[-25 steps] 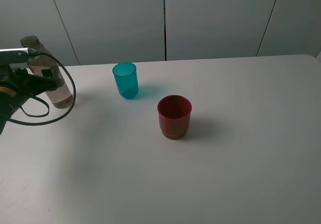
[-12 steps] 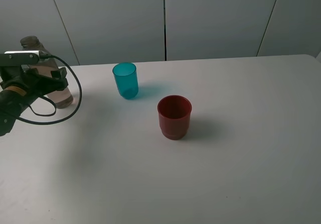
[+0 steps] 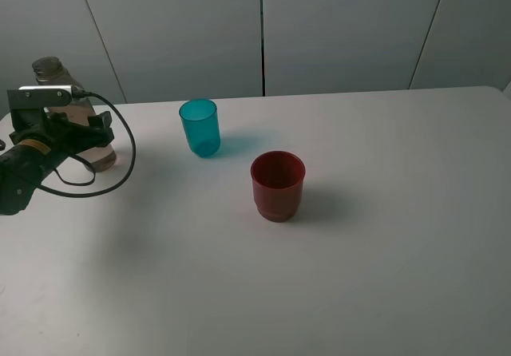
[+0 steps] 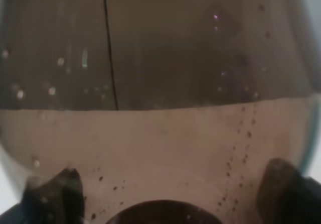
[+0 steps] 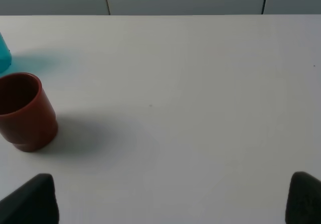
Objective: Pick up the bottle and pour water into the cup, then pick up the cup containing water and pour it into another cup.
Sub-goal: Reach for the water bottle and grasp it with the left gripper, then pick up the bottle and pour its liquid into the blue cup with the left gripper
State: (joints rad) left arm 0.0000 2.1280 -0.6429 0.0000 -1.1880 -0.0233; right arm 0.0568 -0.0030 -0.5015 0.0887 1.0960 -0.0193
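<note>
The smoky see-through bottle (image 3: 97, 156) stands upright at the table's far left, partly hidden by my left gripper (image 3: 86, 130). In the left wrist view the bottle (image 4: 160, 83) fills the frame, with liquid in its lower part. My left gripper (image 4: 168, 196) is open, one fingertip on each side of the bottle. The teal cup (image 3: 199, 127) stands upright to the right of the bottle. Nearer the middle stands the dark red cup (image 3: 278, 184), seen again as the red cup (image 5: 24, 111) in the right wrist view. My right gripper (image 5: 168, 199) is open over bare table.
A white table (image 3: 383, 236) carries everything, with grey wall panels (image 3: 343, 29) behind its far edge. A black cable (image 3: 120, 172) loops from the left arm over the table beside the bottle. A sliver of the teal cup (image 5: 3, 53) shows in the right wrist view.
My left arm has shifted to the right, bringing its open fingers around the bottle. The bottle and both cups have stayed where they were.
</note>
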